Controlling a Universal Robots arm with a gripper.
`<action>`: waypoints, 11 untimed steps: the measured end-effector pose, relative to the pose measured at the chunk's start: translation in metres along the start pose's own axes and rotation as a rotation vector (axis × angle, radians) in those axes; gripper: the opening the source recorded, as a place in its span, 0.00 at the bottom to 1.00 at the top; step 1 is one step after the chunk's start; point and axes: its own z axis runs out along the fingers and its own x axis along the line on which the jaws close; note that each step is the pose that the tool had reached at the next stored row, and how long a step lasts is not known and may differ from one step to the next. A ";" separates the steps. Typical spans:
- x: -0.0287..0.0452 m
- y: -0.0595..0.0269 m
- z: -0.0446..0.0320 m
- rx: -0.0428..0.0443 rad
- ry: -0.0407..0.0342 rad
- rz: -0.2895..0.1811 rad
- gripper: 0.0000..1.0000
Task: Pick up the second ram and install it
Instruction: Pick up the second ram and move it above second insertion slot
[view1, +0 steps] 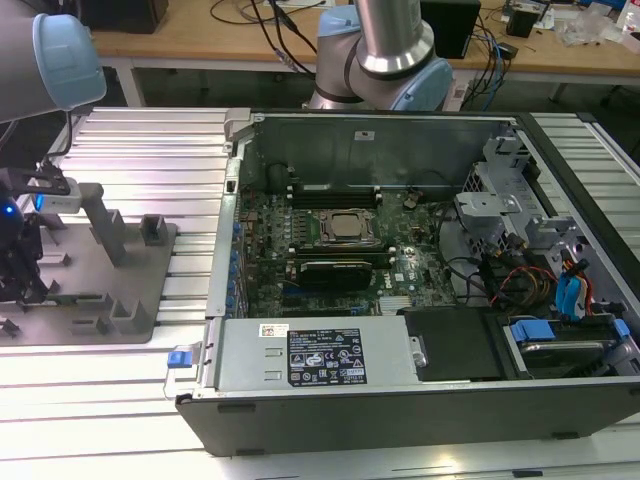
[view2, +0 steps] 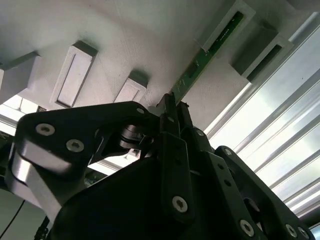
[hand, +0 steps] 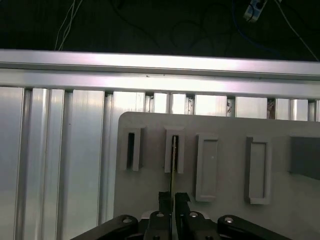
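Ribbed metal worktop (hand: 60, 165), grey tray (hand: 225, 125): hand (hand: 173, 197) clamps the second ram (hand: 174, 155), which sits in its tray slot, not yet lifted or installed.

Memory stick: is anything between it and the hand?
Nothing: in both wrist views the hand pinches the memory stick directly, in the grey tray slot.

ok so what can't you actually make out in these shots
1. Second wrist view: the second ram's near end, hidden behind the gripper shut on it.
2. First wrist view: the ram's faces and chips, since it stands edge-on in the grey tray's slot.
3. Exterior view: the motherboard's memory slots, too small to tell which are filled.
4. Exterior view: the gripper, cut off by the picture's left edge.
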 end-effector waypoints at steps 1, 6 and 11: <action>0.0000 0.0000 0.0000 0.0000 0.0000 0.000 0.16; 0.0000 0.0000 0.0000 0.0000 0.0001 -0.002 0.09; -0.0001 0.0000 0.0001 -0.0005 -0.0007 0.022 0.09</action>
